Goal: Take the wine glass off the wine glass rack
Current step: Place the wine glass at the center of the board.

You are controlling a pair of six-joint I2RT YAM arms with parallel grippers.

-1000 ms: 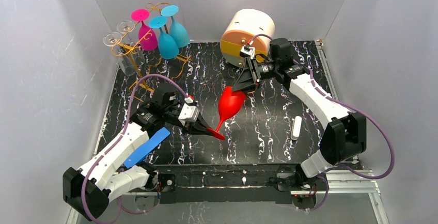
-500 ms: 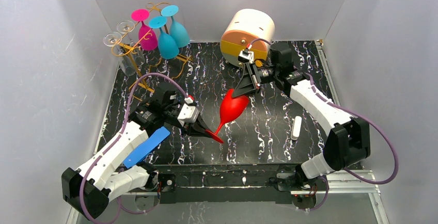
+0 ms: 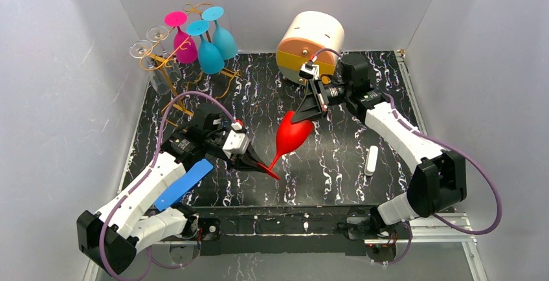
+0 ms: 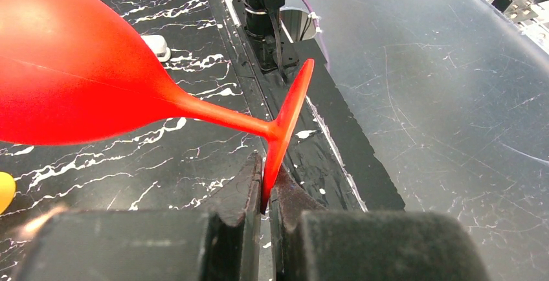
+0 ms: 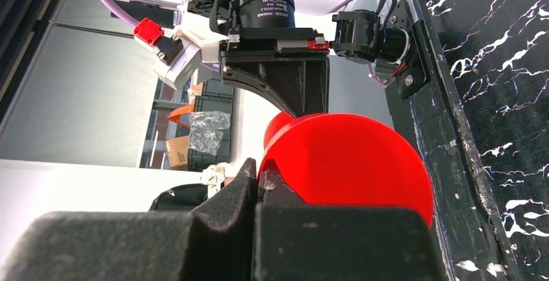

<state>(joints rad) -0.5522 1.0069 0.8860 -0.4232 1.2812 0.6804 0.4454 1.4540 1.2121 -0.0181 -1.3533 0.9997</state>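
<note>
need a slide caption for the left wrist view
Left gripper pinching the foot rim of a tilted red wine glass above the black marbled table.

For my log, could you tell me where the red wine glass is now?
The red wine glass hangs tilted, centrally in the top view: left fingers pinch its foot, right fingers its bowl rim.

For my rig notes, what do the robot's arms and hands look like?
The left arm and right arm have white shells with black joints, and a purple cable loops along each. A blue strip lies on the table beside the left arm, and its wrist carries a white block with a red tab. The left hand and right hand have black, wedge-shaped fingers.
</note>
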